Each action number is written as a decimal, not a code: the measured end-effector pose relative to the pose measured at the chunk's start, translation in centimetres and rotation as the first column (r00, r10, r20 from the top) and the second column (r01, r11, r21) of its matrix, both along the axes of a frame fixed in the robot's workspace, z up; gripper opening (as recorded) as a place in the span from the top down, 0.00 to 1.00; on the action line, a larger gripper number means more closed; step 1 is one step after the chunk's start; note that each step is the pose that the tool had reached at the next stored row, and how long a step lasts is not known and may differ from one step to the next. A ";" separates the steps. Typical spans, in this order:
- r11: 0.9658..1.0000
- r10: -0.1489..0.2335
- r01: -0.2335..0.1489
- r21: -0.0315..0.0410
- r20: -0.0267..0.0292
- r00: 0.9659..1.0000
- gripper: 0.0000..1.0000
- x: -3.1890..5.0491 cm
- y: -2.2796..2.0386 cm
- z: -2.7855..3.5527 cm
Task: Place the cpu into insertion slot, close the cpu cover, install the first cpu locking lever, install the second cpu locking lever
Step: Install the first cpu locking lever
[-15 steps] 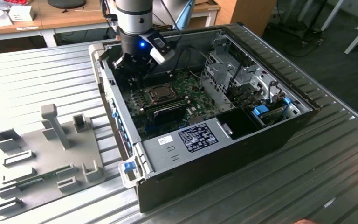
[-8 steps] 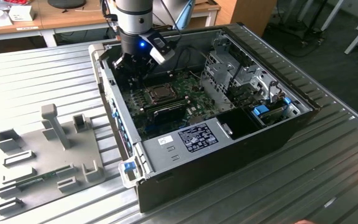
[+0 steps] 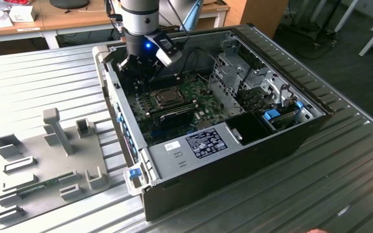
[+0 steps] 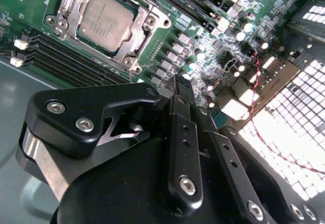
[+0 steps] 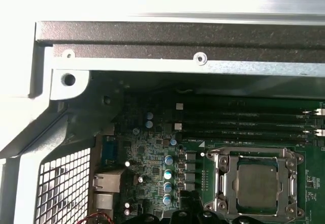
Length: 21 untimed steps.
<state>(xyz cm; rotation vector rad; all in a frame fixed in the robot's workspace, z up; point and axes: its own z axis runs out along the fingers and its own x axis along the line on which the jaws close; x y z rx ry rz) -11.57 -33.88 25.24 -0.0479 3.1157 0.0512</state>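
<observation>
Inside the open computer case (image 3: pixel 303 133) | pincer (image 4: pixel 184 84) hangs above the green board beside the socket, closed up, gripping nothing | cpu (image 4: pixel 106 21) lies flat in the insertion slot (image 4: pixel 78 32), cpu cover (image 4: pixel 152 23) down around it | judged: chip light, stiff, fragile, hold by edges only; cover thin, springy, press at rim

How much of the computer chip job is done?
The cpu already sits in the insertion slot, and the cpu cover lies flat around it. The gripper hangs above the green board nearby. Whether the two locking levers are hooked down, I cannot tell.
</observation>
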 end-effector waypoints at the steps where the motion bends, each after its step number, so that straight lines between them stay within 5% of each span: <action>1: 1.000 0.000 0.000 0.000 0.000 1.000 0.89 -0.01 0.00 0.00; 10: 1.000 0.000 0.000 0.000 0.001 1.000 0.89 -0.40 0.42 -0.06; 21: 1.000 0.000 0.000 0.003 0.004 1.000 0.89 -0.76 2.02 -0.14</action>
